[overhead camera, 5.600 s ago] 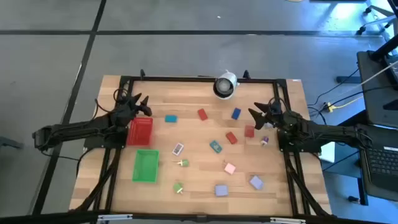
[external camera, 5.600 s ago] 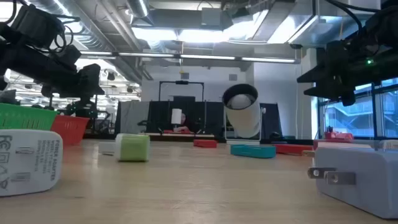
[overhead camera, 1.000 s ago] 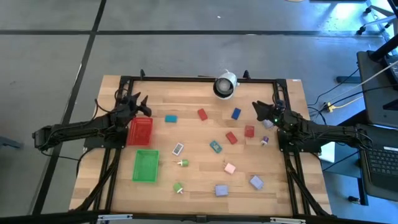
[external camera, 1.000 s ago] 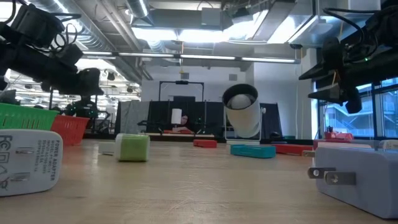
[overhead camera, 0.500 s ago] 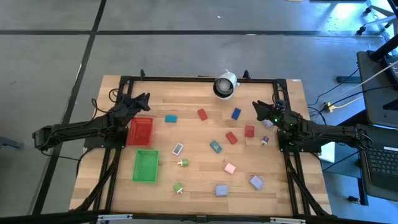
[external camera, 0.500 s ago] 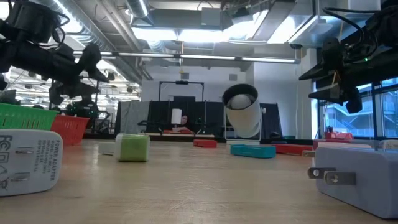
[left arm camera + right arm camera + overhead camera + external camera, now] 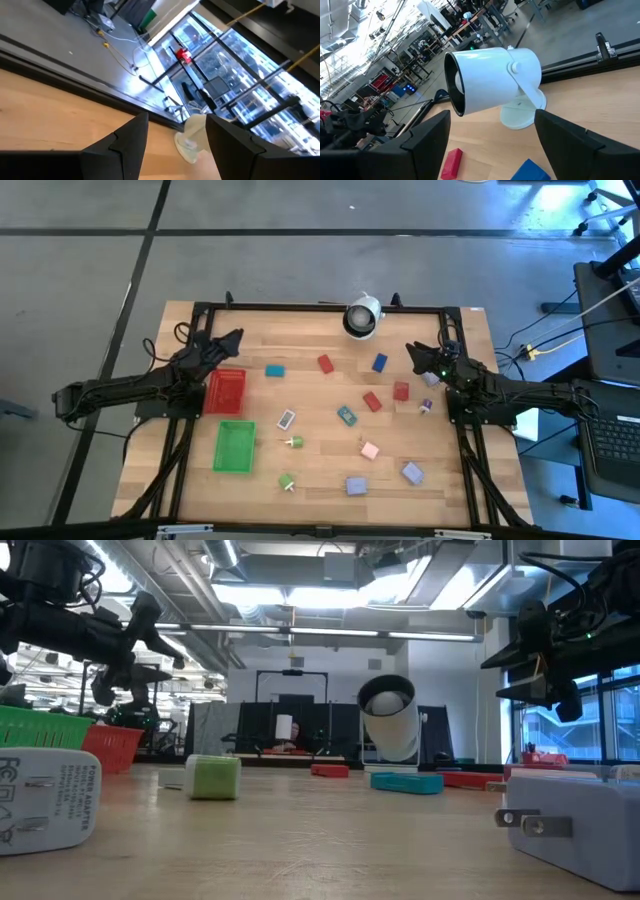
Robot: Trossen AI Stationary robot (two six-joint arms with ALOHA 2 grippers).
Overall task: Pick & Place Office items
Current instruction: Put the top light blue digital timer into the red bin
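Observation:
Small office items lie scattered on the wooden table: a teal block (image 7: 275, 369), red blocks (image 7: 326, 364) (image 7: 372, 401), a blue block (image 7: 379, 363), a pink block (image 7: 369, 450), lavender blocks (image 7: 355, 485) and green pins (image 7: 292, 442). My left gripper (image 7: 230, 339) hovers open above the far end of the red tray (image 7: 226, 390), pointing level, with nothing between its fingers (image 7: 127, 142). My right gripper (image 7: 412, 353) hovers open at the far right, above the table and clear of the nearby red block (image 7: 401, 391). It faces the white round object (image 7: 495, 85).
A green tray (image 7: 235, 445) lies on the table near the red one, on the left. The white round black-centred object (image 7: 362, 317) stands at the far edge's middle. A black frame (image 7: 300, 306) runs around the table. White plug adapters (image 7: 45, 795) (image 7: 575, 810) lie near the front edge.
My left gripper has rolled about the line it points along and has risen a little above the red tray's far end, staying open. My right gripper has turned and shifted a little, and the items have kept still.

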